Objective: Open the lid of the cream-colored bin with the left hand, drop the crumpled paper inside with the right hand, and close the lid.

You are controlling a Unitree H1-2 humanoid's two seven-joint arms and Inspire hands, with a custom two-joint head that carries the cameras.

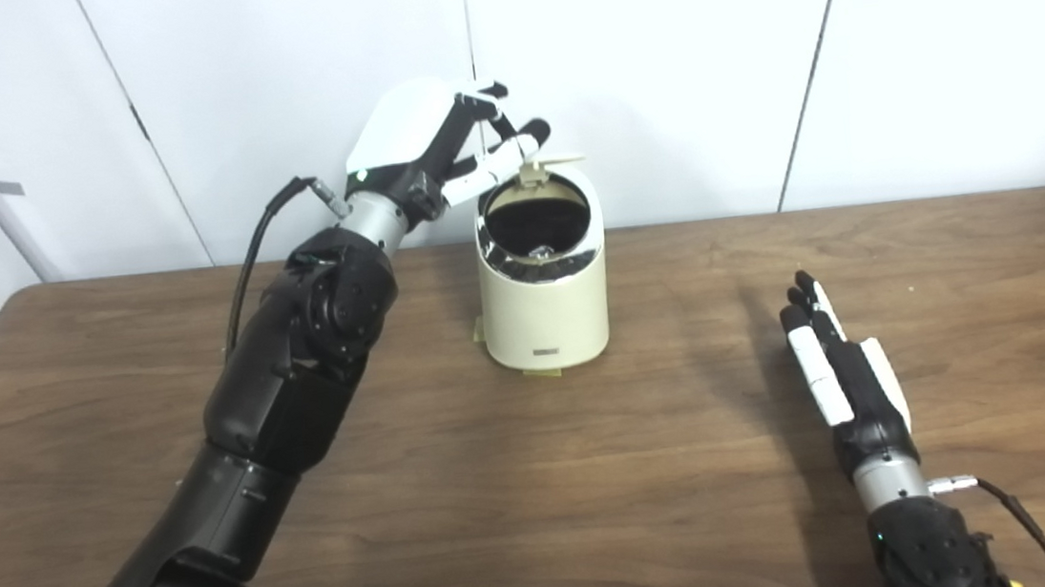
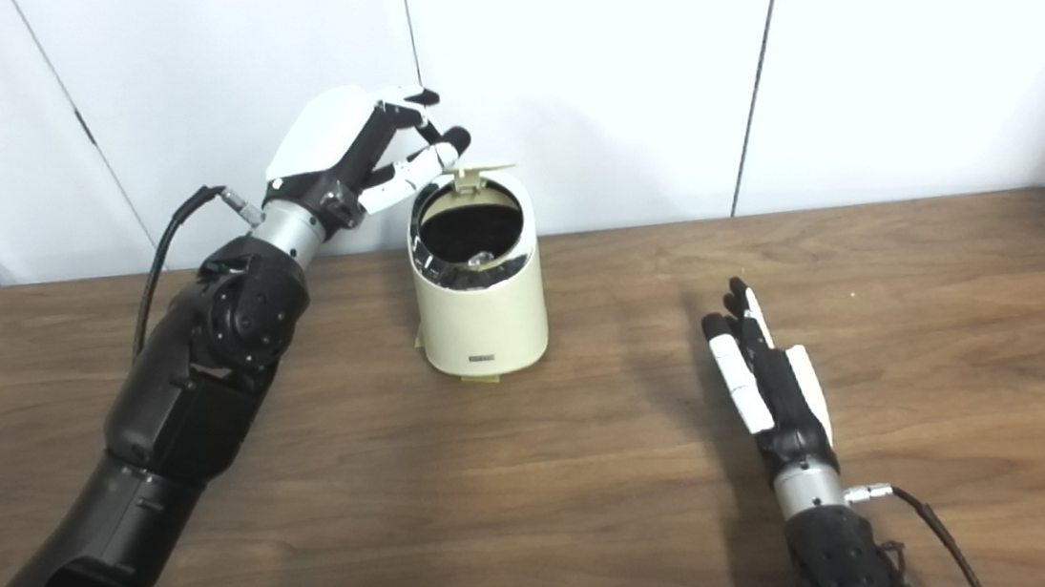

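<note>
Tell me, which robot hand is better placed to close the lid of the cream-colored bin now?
Left. The left robot hand is raised beside the upright cream flip lid at the rim of the round cream-colored bin, fingertips almost touching it. The right robot hand is held open and empty above the brown wooden table, far from it.

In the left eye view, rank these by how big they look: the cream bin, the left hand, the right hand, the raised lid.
1. cream bin
2. left hand and right hand: about alike; the right is nearer the camera, so I won't rank them.
3. lid, seen edge-on, smallest.
</note>
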